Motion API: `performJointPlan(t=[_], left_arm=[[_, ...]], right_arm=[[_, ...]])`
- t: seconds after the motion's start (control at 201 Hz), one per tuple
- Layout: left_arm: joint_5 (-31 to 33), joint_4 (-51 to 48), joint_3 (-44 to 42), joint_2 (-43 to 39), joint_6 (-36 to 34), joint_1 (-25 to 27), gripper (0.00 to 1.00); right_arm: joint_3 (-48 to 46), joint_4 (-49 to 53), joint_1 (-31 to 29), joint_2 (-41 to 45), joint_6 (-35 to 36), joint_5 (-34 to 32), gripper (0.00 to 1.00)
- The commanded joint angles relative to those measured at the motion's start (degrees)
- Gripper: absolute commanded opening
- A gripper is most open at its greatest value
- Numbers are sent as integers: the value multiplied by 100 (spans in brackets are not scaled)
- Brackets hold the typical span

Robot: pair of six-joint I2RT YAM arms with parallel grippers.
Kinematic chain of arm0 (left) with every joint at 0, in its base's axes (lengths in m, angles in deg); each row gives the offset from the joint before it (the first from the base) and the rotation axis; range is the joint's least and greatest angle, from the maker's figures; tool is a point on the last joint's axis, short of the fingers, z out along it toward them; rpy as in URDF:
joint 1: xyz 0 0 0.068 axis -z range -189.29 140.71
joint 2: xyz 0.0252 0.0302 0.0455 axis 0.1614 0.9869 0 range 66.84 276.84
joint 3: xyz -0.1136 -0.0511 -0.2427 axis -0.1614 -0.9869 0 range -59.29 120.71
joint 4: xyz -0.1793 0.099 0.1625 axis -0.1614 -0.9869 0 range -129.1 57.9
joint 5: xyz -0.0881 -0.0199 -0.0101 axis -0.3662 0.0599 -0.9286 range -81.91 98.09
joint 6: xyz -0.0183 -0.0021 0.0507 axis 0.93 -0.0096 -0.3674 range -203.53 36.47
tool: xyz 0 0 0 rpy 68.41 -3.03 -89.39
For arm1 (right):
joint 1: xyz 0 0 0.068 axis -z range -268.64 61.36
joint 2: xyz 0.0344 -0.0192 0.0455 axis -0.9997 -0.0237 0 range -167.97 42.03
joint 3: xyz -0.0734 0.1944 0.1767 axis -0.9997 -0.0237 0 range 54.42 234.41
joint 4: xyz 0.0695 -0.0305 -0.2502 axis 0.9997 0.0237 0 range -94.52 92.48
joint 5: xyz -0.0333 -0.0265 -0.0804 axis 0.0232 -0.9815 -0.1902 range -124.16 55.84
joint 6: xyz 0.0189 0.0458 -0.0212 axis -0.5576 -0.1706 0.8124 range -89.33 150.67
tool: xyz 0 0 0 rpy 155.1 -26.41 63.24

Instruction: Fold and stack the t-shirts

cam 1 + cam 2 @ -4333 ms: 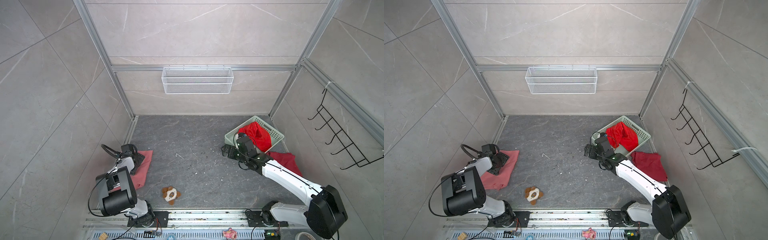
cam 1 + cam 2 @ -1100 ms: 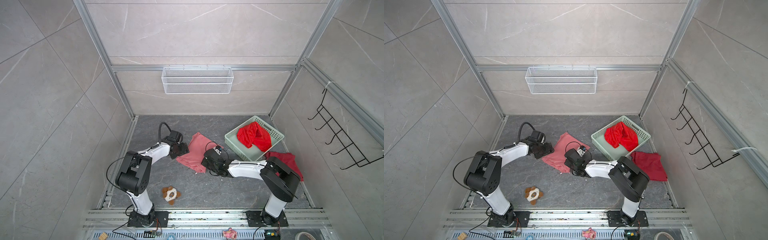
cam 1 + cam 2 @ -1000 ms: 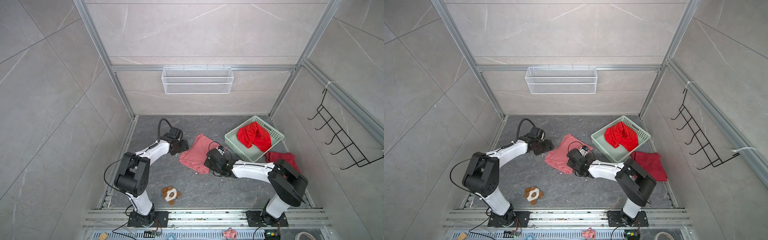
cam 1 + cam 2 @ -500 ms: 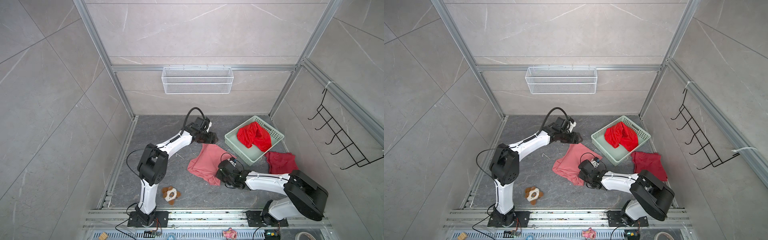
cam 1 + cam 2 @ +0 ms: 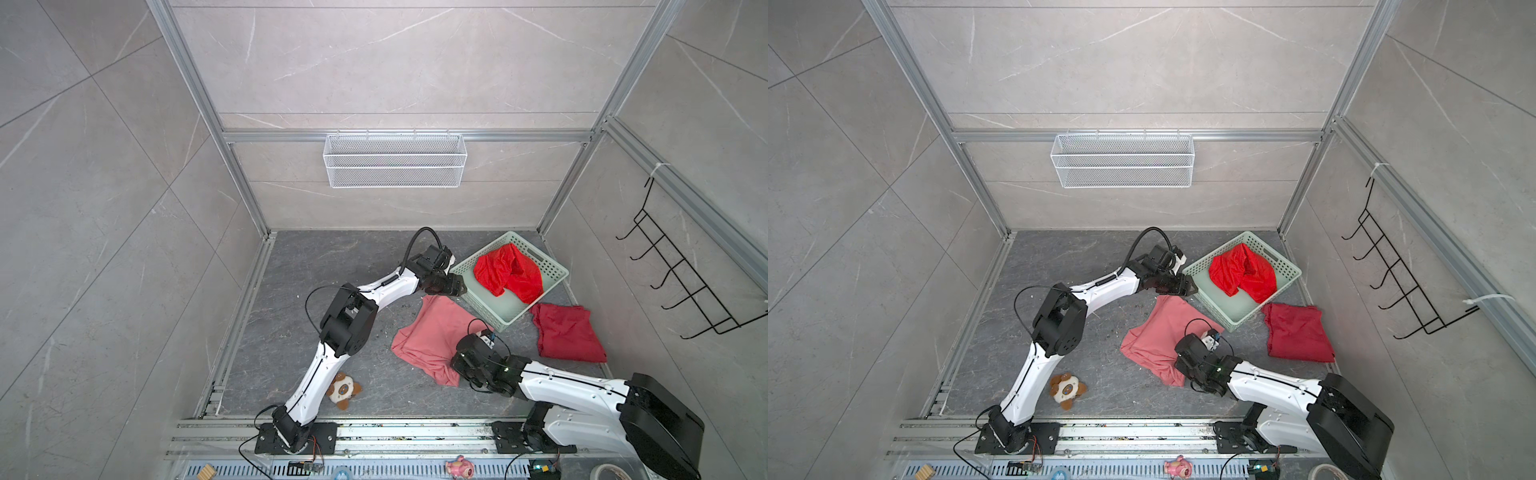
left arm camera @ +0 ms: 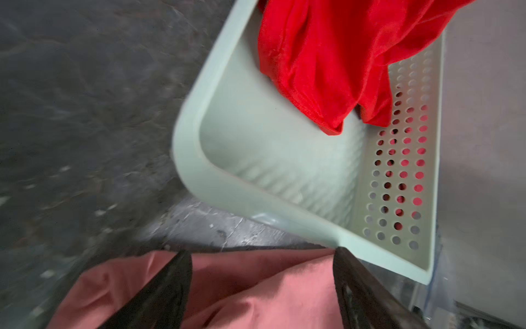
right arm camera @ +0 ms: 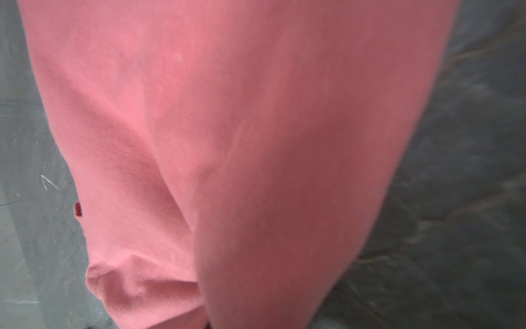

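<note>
Salmon shirt point(image 5: 432, 332) is lying under left gripper point(image 6: 262, 253), jaws wide open, ungripped. Right gripper point(image 5: 462, 362) is clamping its near corner, fully closed.

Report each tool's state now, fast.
Left tool: open above the salmon-pink t-shirt, holding nothing.
Right tool: shut on the salmon-pink t-shirt.

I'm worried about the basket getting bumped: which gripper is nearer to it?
Left. The left gripper hangs right beside a corner of the basket, jaws open. The right gripper is down on the pink shirt, farther from the basket.
</note>
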Motion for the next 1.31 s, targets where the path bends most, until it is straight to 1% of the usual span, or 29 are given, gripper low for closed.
performJointPlan(t=[0.0, 0.075, 0.139, 0.204, 0.338, 0.408, 0.473, 0.523, 0.567, 0.637, 0.741, 0.826, 0.886, 0.916, 1.015, 1.095, 1.199, 1.304], left_arm=[[328, -68, 683, 523, 167, -44, 79], [609, -142, 1306, 885, 336, -109, 78], [803, -242, 1813, 1224, 718, -246, 78], [982, -244, 2135, 1482, 1158, -410, 77], [1369, 154, 2198, 1652, 1616, -574, 78], [1350, 507, 2193, 1709, 1877, -644, 78], [1318, 775, 2209, 1740, 1975, -684, 78], [1251, 822, 2216, 1713, 1966, -712, 78], [1146, 720, 2184, 1604, 1817, -722, 78], [1036, 575, 1884, 1246, 1422, -709, 78], [516, 897, 733, 388, 1010, -668, 78], [175, 896, -7, -227, 503, -506, 78], [40, 777, -379, -475, 281, -355, 78], [-71, 728, -535, -744, 195, -266, 78], [-410, 738, -987, -1063, 220, -13, 78], [-571, 845, -1231, -1243, 290, 211, 78], [-858, 990, -1341, -1370, 471, 496, 79], [-1130, 985, -1340, -1346, 840, 757, 79]], right_arm=[[18, 1034, 35, 61, 49, -147, 0], [67, 1166, 24, 89, 65, -156, 0], [101, 1260, 26, 133, 68, -173, 0], [122, 1319, 30, 167, 65, -186, 0], [240, 1501, 34, 204, 135, -284, 0], [342, 1646, 33, 163, 188, -393, 0], [457, 1822, 34, 139, 260, -531, 0], [613, 2131, 56, 142, 293, -675, 0], [762, 2486, 93, 174, 310, -796, 0], [920, 3039, 124, 297, 256, -927, 0], [864, 3583, 170, 646, 120, -1014, 0], [550, 3617, 196, 1022, -40, -1009, 0], [330, 3552, 210, 1292, -143, -1000, 0], [237, 3509, 216, 1428, -169, -1015, 0], [-55, 3401, 221, 1774, -211, -1051, 0], [-142, 3281, 229, 1848, -161, -1065, 0], [-73, 3255, 237, 1601, -145, -1038, 0], [81, 3251, 237, 1255, -124, -909, 0]])
